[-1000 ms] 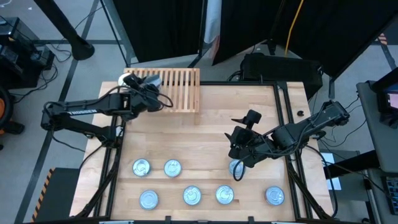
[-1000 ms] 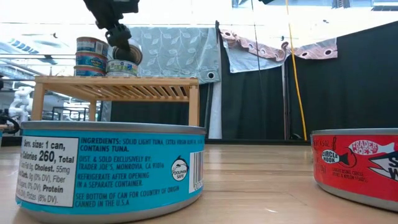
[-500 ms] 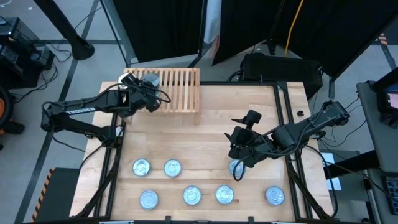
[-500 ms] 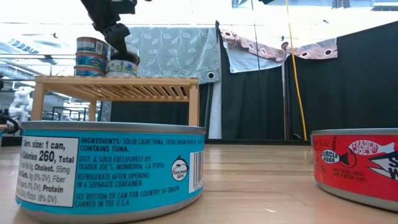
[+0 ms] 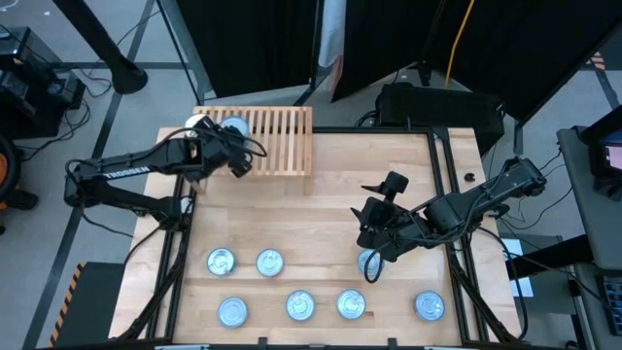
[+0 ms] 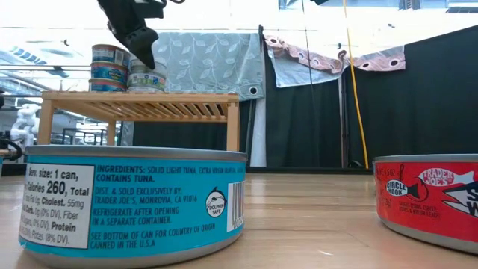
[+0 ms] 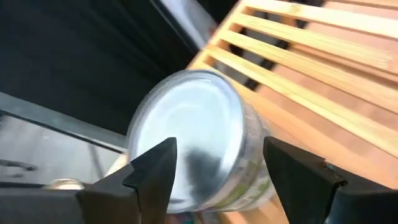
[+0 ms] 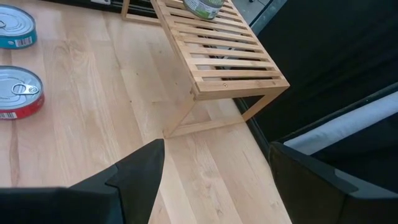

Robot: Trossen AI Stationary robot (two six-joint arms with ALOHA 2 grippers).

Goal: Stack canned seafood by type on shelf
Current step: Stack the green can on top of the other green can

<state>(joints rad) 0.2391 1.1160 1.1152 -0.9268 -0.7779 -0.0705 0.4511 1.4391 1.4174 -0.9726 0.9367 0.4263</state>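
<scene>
The shelf (image 5: 277, 136) of light wooden slats stands at the table's far edge. At its left end is a stack of tins (image 6: 110, 67). Beside that stack, a silver-topped tin (image 7: 193, 134) sits level on a green-labelled tin (image 6: 146, 82). My left gripper (image 7: 217, 149) reaches down at this top tin (image 5: 233, 127) from the table's near side and is part open. My right gripper (image 8: 214, 155) hangs open over the table's right half, holding nothing and pointing toward the shelf (image 8: 230, 56). Several more tins (image 5: 269, 262) lie on the table near its front edge. My left gripper has its two fingers in front of the top tin, not around it. The fingers slant down from the table's near side. The tin (image 6: 148, 67) rests level on the green-labelled tin below it.
A blue-labelled tin (image 6: 134, 205) and a red-labelled one (image 6: 429, 198) stand close to the low camera. One tin (image 5: 369, 261) lies under my right arm. The shelf's right half (image 5: 287, 131) is bare slats. Black curtains hang behind the table.
My left gripper has rolled and tipped over the shelf's left part without shifting place. The tin that it held tilted above the green-labelled tin now sits level on top of it.
</scene>
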